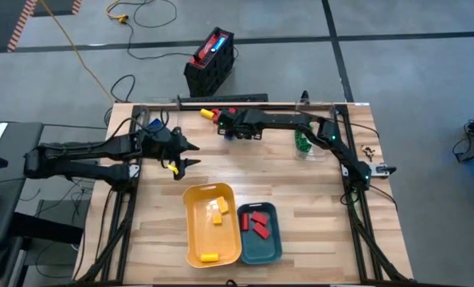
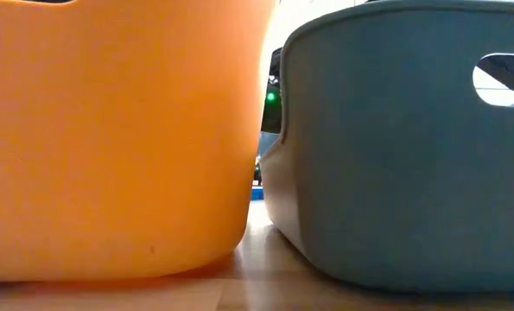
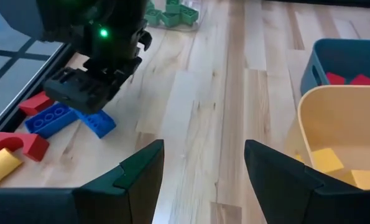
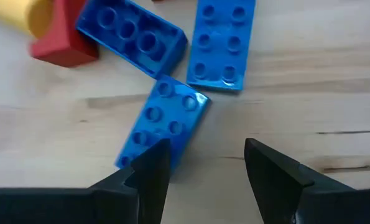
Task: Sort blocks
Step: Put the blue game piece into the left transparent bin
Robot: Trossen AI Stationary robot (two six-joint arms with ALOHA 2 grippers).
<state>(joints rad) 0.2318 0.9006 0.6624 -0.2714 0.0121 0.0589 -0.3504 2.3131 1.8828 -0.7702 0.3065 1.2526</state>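
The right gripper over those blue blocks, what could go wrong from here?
1. The right gripper is open with one finger over the nearest blue block's end, the other over bare wood: closing may pinch only a corner or push it aside.
2. Two more blue blocks lie close by, so a nudge could shift them.
3. The clear bin with blue in it, at the back left, is partly hidden behind the left gripper.

Yellow tray (image 1: 195,239) touching teal tray (image 1: 271,249)
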